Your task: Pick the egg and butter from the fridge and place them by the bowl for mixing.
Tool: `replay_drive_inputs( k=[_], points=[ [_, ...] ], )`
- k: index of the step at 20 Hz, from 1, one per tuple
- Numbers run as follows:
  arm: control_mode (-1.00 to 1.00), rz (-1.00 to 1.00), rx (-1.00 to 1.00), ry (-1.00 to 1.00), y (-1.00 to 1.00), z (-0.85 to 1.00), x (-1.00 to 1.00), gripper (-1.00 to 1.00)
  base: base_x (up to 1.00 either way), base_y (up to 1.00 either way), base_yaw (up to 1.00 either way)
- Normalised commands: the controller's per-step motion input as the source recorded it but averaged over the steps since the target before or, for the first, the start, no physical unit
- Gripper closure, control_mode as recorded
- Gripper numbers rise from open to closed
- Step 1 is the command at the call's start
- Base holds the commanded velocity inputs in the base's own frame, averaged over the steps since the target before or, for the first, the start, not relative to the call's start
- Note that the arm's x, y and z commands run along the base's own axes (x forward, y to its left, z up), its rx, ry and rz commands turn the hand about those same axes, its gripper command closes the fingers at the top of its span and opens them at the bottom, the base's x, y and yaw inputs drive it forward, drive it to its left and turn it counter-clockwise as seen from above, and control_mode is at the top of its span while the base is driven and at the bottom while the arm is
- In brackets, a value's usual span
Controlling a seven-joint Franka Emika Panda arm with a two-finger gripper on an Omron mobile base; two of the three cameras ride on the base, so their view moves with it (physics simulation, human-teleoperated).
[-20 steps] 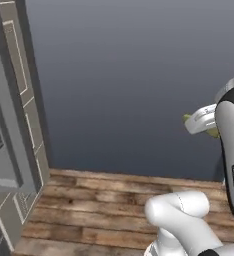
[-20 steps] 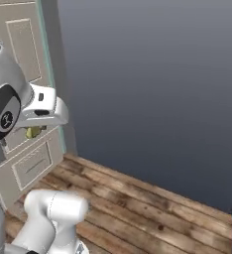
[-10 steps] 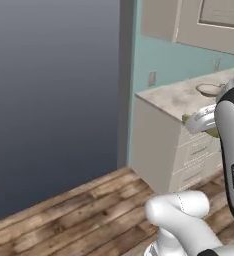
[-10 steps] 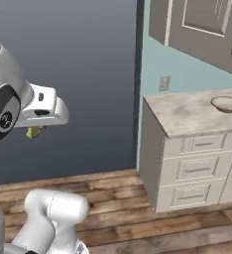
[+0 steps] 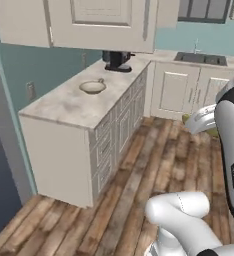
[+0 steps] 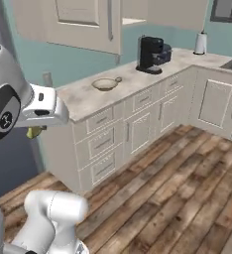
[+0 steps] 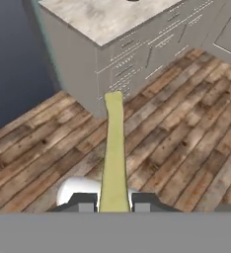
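My gripper (image 7: 114,200) is shut on the butter (image 7: 113,148), a thin pale yellow-olive stick that points away from the hand over the wooden floor. The stick's end pokes out beside the white hand (image 5: 186,119) at the right edge of the left base view, and under the hand (image 6: 33,132) in the right base view. The bowl (image 5: 92,87) (image 6: 104,84), tan-rimmed and shallow, sits on the marble counter (image 5: 64,102) well ahead of the gripper. No egg is visible beside the bowl. The fridge is out of view.
The counter (image 6: 83,96) has drawers and doors below and wall cabinets above. A black coffee machine (image 5: 116,61) (image 6: 151,53) stands further along it; a sink (image 5: 199,58) and paper towel roll (image 6: 201,43) are at the far corner. Wooden floor (image 7: 186,138) lies between me and the counter.
The whole picture has swung: the base has turned from a dark grey surface towards the counter, which now stands closer and fuller in view. The butter stays in the shut gripper.
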Motion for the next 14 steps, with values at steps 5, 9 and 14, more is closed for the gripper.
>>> replay_drive_inputs(
  k=[5,9,14],
  points=[
    [1.0,0.0,0.0,0.0,0.0,0.0,0.0,1.0,0.0,0.0,-0.97],
    [1.0,0.0,0.0,0.0,0.0,0.0,0.0,1.0,0.29,-0.01,-0.65],
    [1.0,0.0,0.0,0.0,0.0,0.0,0.0,1.0,0.56,-0.05,-0.27]
  ],
)
